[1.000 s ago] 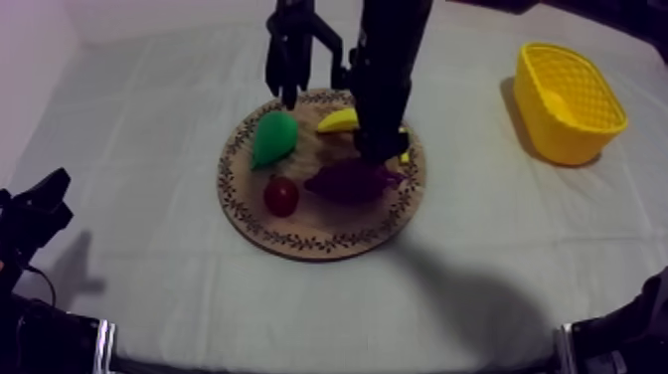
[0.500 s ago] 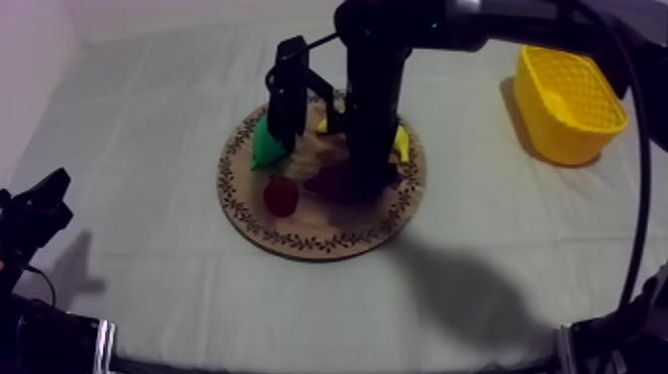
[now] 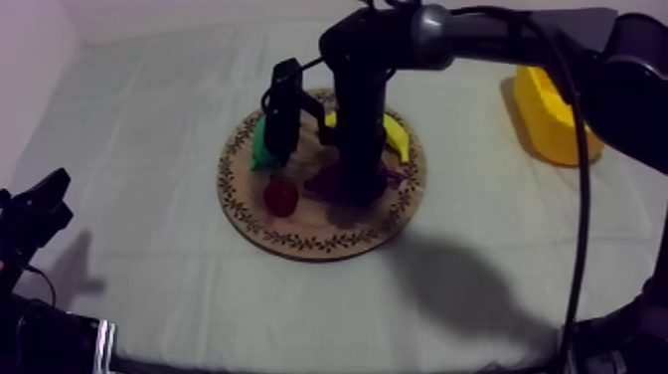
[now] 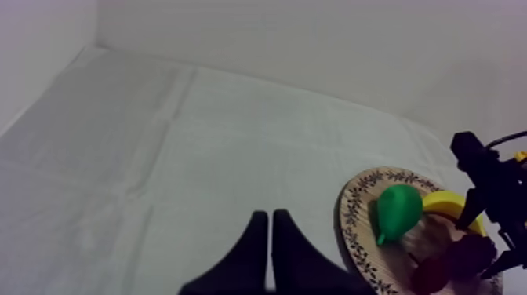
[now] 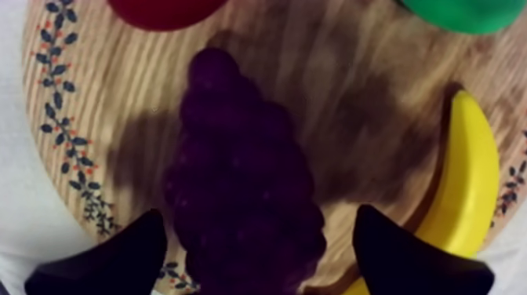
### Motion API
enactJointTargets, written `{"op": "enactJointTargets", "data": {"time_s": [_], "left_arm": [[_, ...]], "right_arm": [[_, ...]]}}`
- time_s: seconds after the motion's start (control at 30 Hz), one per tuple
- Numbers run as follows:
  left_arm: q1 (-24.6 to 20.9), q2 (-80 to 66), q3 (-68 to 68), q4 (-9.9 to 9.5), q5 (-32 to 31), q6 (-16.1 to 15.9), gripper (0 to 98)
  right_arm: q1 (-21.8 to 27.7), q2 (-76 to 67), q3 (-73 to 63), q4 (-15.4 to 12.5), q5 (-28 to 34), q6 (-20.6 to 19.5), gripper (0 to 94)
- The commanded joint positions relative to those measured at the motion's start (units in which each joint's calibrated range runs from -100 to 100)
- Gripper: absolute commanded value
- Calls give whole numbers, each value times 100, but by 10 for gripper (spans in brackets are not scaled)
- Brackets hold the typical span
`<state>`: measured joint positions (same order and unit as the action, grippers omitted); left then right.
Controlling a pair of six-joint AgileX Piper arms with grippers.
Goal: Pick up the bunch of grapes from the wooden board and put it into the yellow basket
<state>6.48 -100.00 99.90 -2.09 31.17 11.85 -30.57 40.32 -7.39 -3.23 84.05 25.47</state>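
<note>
Table (image 3: 149, 129): covered in grey-white cloth. The round wooden board (image 3: 298, 244) is set near its middle. The yellow basket (image 3: 547, 129) is placed at the right side, well apart from the board.

Right arm (image 3: 467, 25): brought in from the upper right, its end stood down over the board.

Four toy fruits are noted on the board. The banana (image 3: 398, 139) lies at the far rim and the pear (image 4: 398, 208) at the left. The bunch of grapes (image 5: 243, 180) lies right of the middle, with the small red fruit (image 3: 281, 196) just beside its narrow end.

Right claw (image 5: 259, 216): held wide open, nothing gripped. The grapes lie directly under it. Their long axis runs from the wide end, between the fingers, to the narrow tip pointed toward the small red fruit. One finger is set at each side of the wide end, across that axis. Whether the pads touch the fruit cannot be told. A closing squeeze is judged to be what the next move calls for.

Left claw (image 4: 270, 235): fingers laid together as a narrow wedge, nothing held, parked low at the table's left side, well apart from the board. The right arm is judged the nearer, and it is on the basket's side.

The straddle is read from the right wrist view. In the top view the arm's end stands in front of the grapes' middle, so the finger gap is hidden there. The basket's place is supplied by the top view. From the left wrist view the board is taken at a low slant, with the right arm's end seen low over the grapes beside the banana.
</note>
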Motion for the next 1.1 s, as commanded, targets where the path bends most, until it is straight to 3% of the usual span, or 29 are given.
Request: {"op": "enactJointTargets", "data": {"time_s": [0.0, 0.37, 0.8, 1.07], "left_arm": [[0, 0, -2, -4, -5, 0, 1], [0, 0, -2, -4, -5, 0, 1], [0, 0, -2, -4, -5, 0, 1], [0, 0, -2, -4, -5, 0, 1]], "right_arm": [[4, 69, -14, -6, -2, -7, 637], [-1, 140, -48, -2, -178, -93, 349], [85, -1275, 475, 39, -198, -130, 329], [388, -2566, 814, 127, -240, -161, 331]]}}
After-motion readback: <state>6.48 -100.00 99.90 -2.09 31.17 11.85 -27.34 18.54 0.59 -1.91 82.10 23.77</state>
